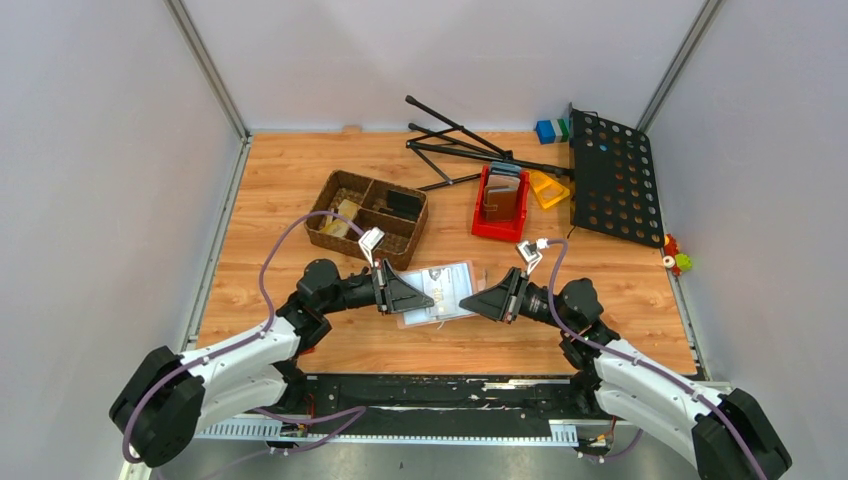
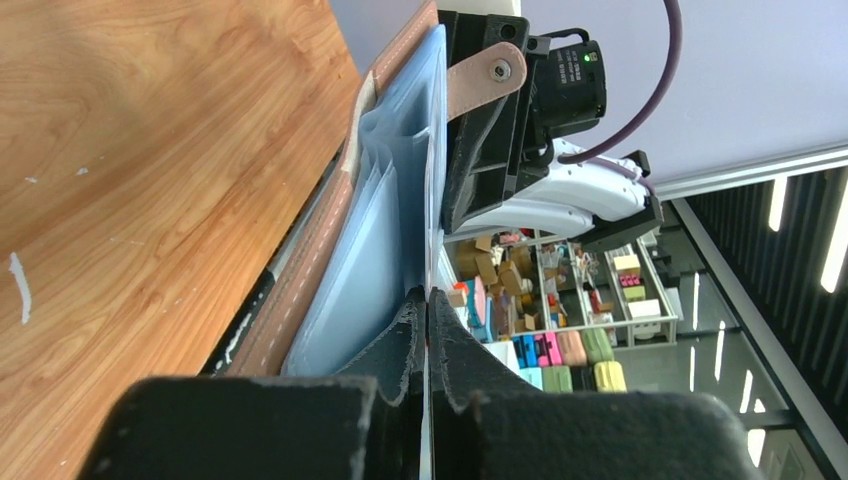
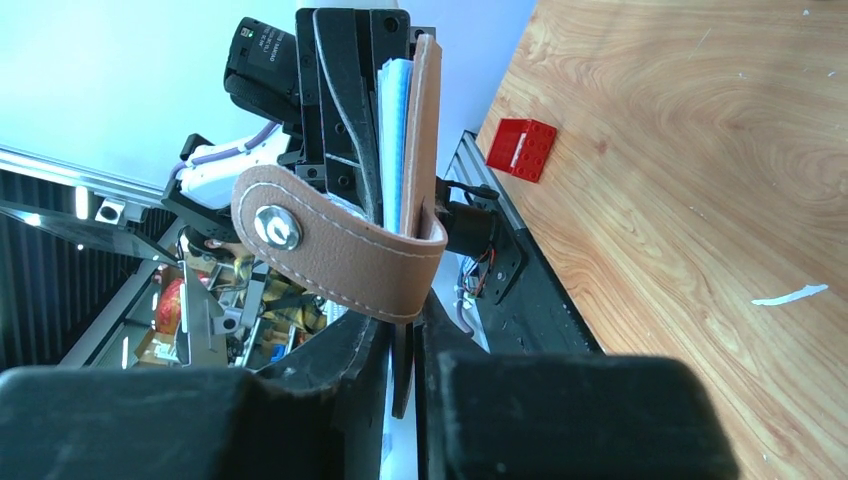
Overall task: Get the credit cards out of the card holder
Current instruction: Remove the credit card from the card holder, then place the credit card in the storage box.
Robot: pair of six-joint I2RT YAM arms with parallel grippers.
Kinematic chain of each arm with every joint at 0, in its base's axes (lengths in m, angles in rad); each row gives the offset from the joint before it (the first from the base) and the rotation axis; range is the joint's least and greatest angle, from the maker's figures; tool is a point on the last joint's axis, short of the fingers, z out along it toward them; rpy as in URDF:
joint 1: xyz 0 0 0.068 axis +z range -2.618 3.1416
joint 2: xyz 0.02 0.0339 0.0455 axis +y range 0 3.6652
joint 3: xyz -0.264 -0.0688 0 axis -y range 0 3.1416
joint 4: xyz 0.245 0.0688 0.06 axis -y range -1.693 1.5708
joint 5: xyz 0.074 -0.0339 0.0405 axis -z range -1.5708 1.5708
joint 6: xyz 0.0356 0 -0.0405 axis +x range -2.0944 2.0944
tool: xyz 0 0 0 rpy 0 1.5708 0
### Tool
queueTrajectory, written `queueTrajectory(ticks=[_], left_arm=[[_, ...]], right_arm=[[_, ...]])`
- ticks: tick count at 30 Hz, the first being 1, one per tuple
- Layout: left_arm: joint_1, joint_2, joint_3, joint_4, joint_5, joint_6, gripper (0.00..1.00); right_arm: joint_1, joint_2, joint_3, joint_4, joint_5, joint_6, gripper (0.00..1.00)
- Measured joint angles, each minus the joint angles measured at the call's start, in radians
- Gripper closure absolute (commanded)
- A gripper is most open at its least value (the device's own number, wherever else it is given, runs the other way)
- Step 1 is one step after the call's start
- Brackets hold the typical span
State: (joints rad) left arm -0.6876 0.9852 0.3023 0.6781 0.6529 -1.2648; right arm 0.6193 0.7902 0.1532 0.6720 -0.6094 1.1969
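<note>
Between the two arms, near the middle of the front part of the wooden table (image 1: 300, 170), the card holder (image 1: 440, 288) is spread open. Its tan leather cover is turned toward the wood and its pale blue plastic sleeves (image 2: 385, 200) are turned away from it; it hangs well above the table, held up by both grippers. Whether credit cards sit in the sleeves cannot be seen. The left gripper (image 1: 430, 296) is closed tight on the thin edge of one sleeve, its fingers (image 2: 395, 345) pressed together with only the sheet between them. The right gripper (image 1: 466, 303) pinches the tan cover on the opposite side, just under the strap (image 3: 340, 255) with its metal snap (image 3: 276, 228). The two grippers face each other, near but apart. Behind the left arm stands a wicker basket (image 1: 322, 205) with compartments. Behind the right arm stands a red bin (image 1: 497, 230) holding wallets, and beside it lies a black perforated panel (image 1: 612, 180). A red brick (image 3: 522, 148) lies near the table's front edge.
</note>
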Motion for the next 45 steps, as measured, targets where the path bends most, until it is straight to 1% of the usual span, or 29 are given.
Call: queueTrajectory(ticks=[6,9,13,16,20,22,25,27,29,32,35,39,45], left_arm=[[0.026,-0.038,0.002,-0.079,0.003,0.035,1.0],[0.047,-0.063,0.01,-0.141,0.008,0.064,1.0],[0.089,-0.1,0.034,-0.26,0.008,0.128,1.0],[0.128,-0.121,0.064,-0.375,-0.017,0.192,1.0],[0.161,-0.129,0.137,-0.555,-0.087,0.295,1.0],[0.167,-0.125,0.193,-0.663,-0.149,0.366,1.0],[0.166,-0.097,0.295,-0.811,-0.281,0.474,1.0],[0.167,-0.07,0.352,-0.871,-0.378,0.521,1.0],[0.167,-0.047,0.38,-0.89,-0.47,0.537,1.0],[0.169,-0.032,0.36,-0.866,-0.578,0.498,1.0],[0.17,-0.018,0.327,-0.825,-0.642,0.422,0.95],[0.171,0.056,0.326,-0.789,-0.716,0.336,0.95],[0.171,0.15,0.333,-0.748,-0.781,0.267,0.94]], right_arm=[[-0.004,-0.008,-0.008,-0.003,0.014,0.003,0.98],[-0.008,-0.029,-0.009,-0.035,0.03,0.0,1.0],[-0.014,-0.104,-0.009,-0.166,0.091,-0.029,1.0],[-0.017,-0.18,-0.009,-0.301,0.153,-0.066,1.0],[-0.019,-0.274,-0.007,-0.461,0.233,-0.121,1.0],[-0.021,-0.309,0.005,-0.55,0.271,-0.158,1.0],[-0.021,-0.331,0.041,-0.662,0.32,-0.218,1.0],[-0.022,-0.333,0.071,-0.723,0.344,-0.26,1.0],[-0.023,-0.329,0.102,-0.767,0.361,-0.298,1.0],[-0.023,-0.312,0.157,-0.826,0.382,-0.368,1.0],[-0.023,-0.307,0.194,-0.864,0.395,-0.421,1.0],[-0.023,-0.323,0.211,-0.896,0.412,-0.473,1.0],[-0.023,-0.358,0.215,-0.925,0.431,-0.528,1.0]])
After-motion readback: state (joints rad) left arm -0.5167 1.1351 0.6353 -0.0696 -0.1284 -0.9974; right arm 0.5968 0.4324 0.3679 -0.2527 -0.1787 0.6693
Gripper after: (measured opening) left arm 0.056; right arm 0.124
